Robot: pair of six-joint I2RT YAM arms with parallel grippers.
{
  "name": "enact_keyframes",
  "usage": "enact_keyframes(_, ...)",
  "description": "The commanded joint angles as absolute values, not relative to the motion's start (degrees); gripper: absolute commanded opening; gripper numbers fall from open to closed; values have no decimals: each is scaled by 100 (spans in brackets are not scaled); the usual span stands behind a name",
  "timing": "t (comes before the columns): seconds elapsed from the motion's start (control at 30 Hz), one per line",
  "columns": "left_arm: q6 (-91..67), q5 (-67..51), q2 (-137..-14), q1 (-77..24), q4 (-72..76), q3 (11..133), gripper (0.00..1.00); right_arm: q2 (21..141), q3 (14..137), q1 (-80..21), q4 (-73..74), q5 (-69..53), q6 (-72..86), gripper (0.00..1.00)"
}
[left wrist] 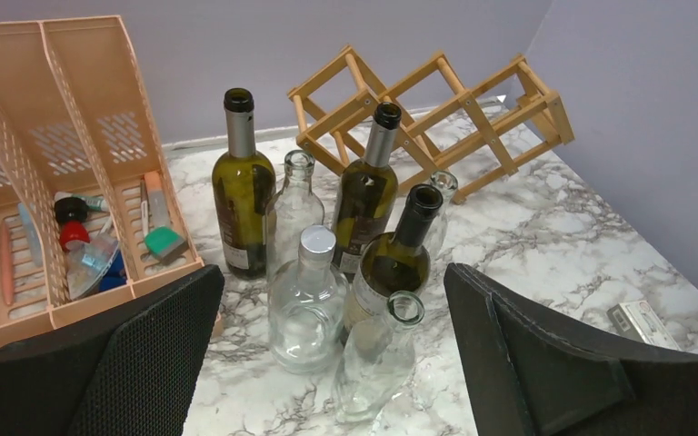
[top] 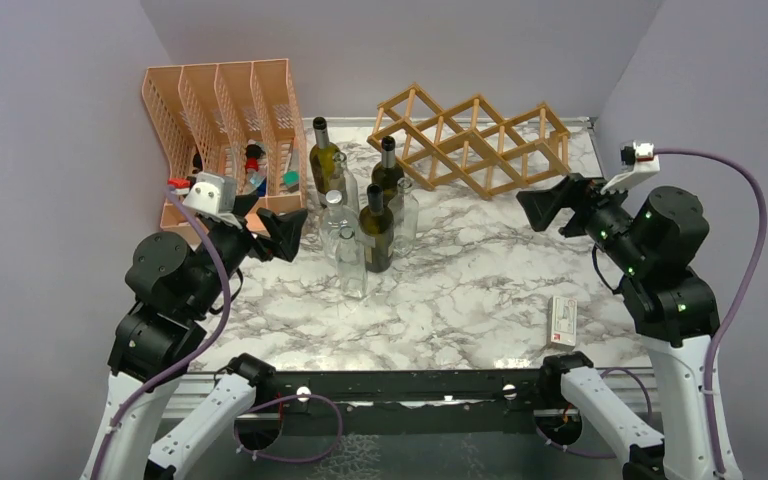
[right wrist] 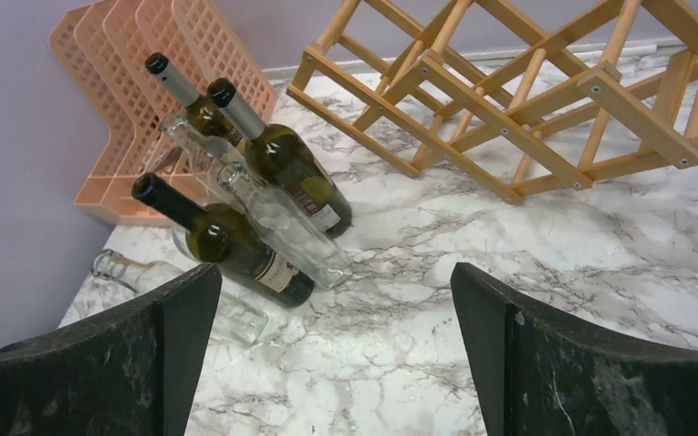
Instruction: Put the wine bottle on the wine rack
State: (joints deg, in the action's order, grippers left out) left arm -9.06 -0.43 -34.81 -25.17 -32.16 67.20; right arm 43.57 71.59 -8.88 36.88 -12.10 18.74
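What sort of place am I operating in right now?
Most likely a staged robot test cell, not a home: plain lilac walls box in a marble-patterned tabletop, and the props are oddly mixed, a light wooden lattice wine rack and a peach plastic mesh file organizer.

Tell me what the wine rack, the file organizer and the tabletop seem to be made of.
The wine rack looks like pale unfinished wood: matte slats with pins at the joints. The peach file organizer seems moulded plastic, matte, with mesh walls. The tabletop has glossy white marble veining, though it may be printed laminate.
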Motion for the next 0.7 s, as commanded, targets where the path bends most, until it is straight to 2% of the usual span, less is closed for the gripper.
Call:
enact_keyframes(0.0, -1151, 119, -3548, -2532, -2856, 6584, 99, 4313, 7127, -861, 3519, -1817, 1438, 100)
enact_keyframes(0.23, -1136, -347, -3723, -2531, -2829, 6411, 99, 4476, 6746, -859, 3034, -2846, 1589, 100)
enact_keyframes(0.43, -1081, -485, -3770, -2533, -2817, 6342, 99, 5003, 6603, -856, 2455, -2664, 1724, 100)
enact_keyframes(0.67, -1144, -109, -4011, -2535, -2714, 6313, 99, 6463, 7116, -890, 1845, -2472, 2036, 81)
